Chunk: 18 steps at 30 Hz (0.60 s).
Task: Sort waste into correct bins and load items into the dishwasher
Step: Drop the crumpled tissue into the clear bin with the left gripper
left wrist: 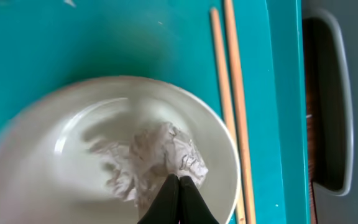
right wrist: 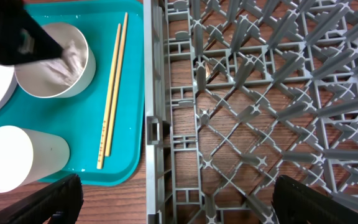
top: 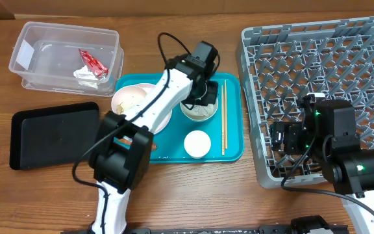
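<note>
Closest to the lens on my left wrist, the left gripper (left wrist: 179, 185) is sitting fully closed. Its black tips are pinching the near edge of the crumpled white tissue (left wrist: 151, 155), which is lying in the round pale bowl (left wrist: 48, 180) on the teal plastic tray (left wrist: 104, 37). The right gripper (right wrist: 176, 200) is hanging wide open and holding nothing, over the left side of the grey plastic dish rack (right wrist: 260, 93).

I am worrying about that pinch. It seems to be catching only a fold, so on the lift the tissue may be slipping free or tearing and falling back. If the tips are pressing on the bowl's floor, a crooked lift could be dragging the bowl toward the thin wooden chopsticks (left wrist: 232, 93) lying just beside it. A low carry to the clear plastic tub (top: 63, 27) could be clipping the pale pink plate (top: 163, 121) with its beige scraps (top: 130, 97).

I am counting:
- two chopsticks
- one small white cup (top: 197, 143)
- one plate
- one bowl for certain, with my arm hiding part of the tray
- one red foil wrapper (top: 91, 62) and one tissue wad (top: 84, 75) in the tub
- one shallow black tray (top: 54, 133) on the wooden table (top: 187, 16)
</note>
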Available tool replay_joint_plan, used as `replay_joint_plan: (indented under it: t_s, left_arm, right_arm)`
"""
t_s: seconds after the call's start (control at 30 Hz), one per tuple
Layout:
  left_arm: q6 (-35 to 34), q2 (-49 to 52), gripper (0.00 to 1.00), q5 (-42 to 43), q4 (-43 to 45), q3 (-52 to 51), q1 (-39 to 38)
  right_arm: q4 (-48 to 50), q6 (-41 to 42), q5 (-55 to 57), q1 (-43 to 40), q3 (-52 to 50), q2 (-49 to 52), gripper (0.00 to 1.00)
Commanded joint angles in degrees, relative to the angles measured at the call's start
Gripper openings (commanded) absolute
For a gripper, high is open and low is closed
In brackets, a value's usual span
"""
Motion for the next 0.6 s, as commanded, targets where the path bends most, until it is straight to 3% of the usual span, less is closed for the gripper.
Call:
replay_joint_plan:
  t_s: [0.0, 0.33, 0.57]
  left_arm:
    - [0.4, -9.2, 0.04, -0.3, 0.0, 0.5, 4.0]
    - [0.6, -22.0, 0.04, -7.4, 1.2, 0.5, 15.2]
    - [0.7, -21.4, 0.04, -15.2, 8.1, 0.5, 28.7]
  right_arm:
    - [0.3, 0.2, 0.2, -0.3, 1.9, -0.2, 1.0]
    - [0.3, 0.2, 0.2, -0.3, 1.9, -0.2, 1.0]
    - [0.3, 0.2, 0.2, -0.3, 1.9, -0.2, 1.0]
